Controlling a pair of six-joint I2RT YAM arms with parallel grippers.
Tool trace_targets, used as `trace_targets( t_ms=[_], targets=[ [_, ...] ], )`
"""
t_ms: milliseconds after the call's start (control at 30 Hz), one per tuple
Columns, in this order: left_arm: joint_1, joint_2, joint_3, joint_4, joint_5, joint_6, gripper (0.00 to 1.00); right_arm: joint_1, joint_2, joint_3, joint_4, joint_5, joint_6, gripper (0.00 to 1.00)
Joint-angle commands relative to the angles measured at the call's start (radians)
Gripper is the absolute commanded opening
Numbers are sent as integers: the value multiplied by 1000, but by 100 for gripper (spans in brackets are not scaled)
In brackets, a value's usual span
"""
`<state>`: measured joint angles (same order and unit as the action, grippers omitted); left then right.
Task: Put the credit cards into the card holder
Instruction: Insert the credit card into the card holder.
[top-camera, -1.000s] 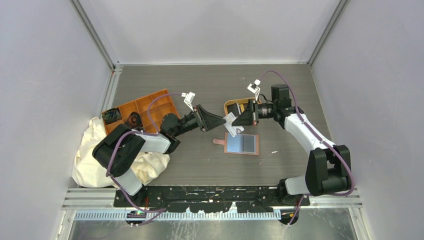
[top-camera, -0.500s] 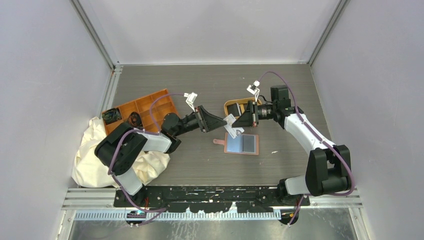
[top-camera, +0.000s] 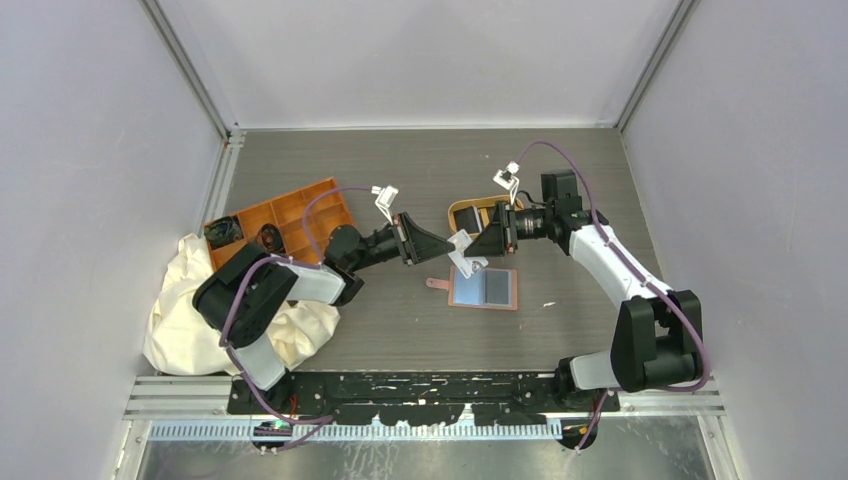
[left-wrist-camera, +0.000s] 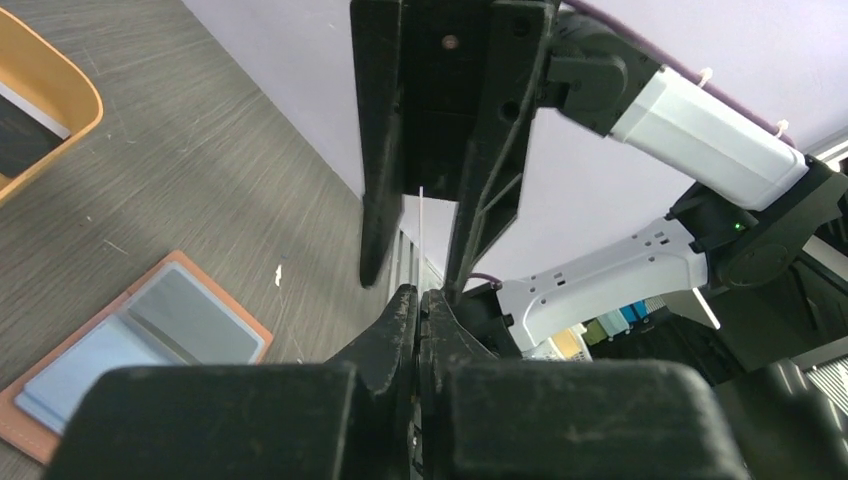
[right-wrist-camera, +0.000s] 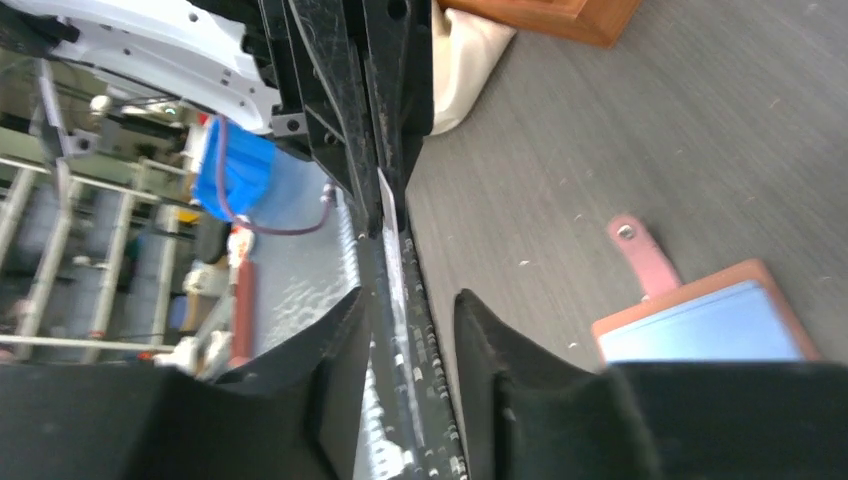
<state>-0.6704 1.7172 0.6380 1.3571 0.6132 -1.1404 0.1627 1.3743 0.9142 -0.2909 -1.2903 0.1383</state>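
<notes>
One credit card (top-camera: 464, 255) hangs in the air between the two grippers, above the card holder's far edge. My left gripper (top-camera: 447, 244) is shut on it; in the left wrist view the card (left-wrist-camera: 421, 235) shows edge-on, rising from the closed left gripper (left-wrist-camera: 421, 297). My right gripper (top-camera: 477, 241) faces it with jaws apart around the card's other end. In the right wrist view the card (right-wrist-camera: 392, 235) stands between the open right gripper (right-wrist-camera: 410, 298) fingers. The card holder (top-camera: 484, 287) lies open and flat, bluish pockets up, snap tab to its left.
An oval tan-rimmed tray (top-camera: 462, 207) with dark cards sits just behind the grippers. An orange compartment tray (top-camera: 290, 215) holding dark items stands at the left, with a crumpled cream cloth (top-camera: 195, 310) beside it near the left arm's base.
My left gripper has closed onto the card. My right gripper, shut on it before, has parted its jaws. Both arms stayed almost in place.
</notes>
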Motion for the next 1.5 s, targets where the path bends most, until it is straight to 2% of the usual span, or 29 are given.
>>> trace_targets(
  t_ms=[0,33,67,100,167,233,300,367,433,567,1000,1200,1367,1467],
  targets=[
    [55,-9,-15,42,80,37,0,6,-39,159,-408,112,-557,53],
    [76,-12,-28,11,101,44,0,5,-51,200,-563,166,-748,58],
    [96,-17,-39,-23,126,55,0,6,-64,217,-653,229,-860,62],
    [110,-23,-46,-76,151,71,0,6,-108,206,-657,311,-898,64],
    [118,-41,-39,-221,200,129,0,6,-208,99,-552,434,-975,71],
    [115,-66,-5,-432,231,212,0,6,-301,-45,-475,475,-1192,87],
    [111,-93,40,-647,248,303,0,6,-352,-149,-483,491,-1424,99],
    [106,-123,78,-795,262,373,0,6,-344,-175,-517,542,-1543,100],
    [100,-121,106,-870,284,399,0,6,-299,-158,-557,606,-1598,99],
    [77,-62,144,-856,337,355,0,6,-231,-176,-578,710,-1705,99],
    [32,140,321,-873,346,346,0,6,-127,-202,-448,864,-1661,98],
    [32,219,371,-879,342,347,0,13,-71,-187,-376,929,-1572,87],
    [30,271,410,-893,329,347,0,37,-1,-156,-343,985,-1504,71],
    [30,283,427,-914,310,359,0,47,21,-147,-333,996,-1482,64]
  ],
)
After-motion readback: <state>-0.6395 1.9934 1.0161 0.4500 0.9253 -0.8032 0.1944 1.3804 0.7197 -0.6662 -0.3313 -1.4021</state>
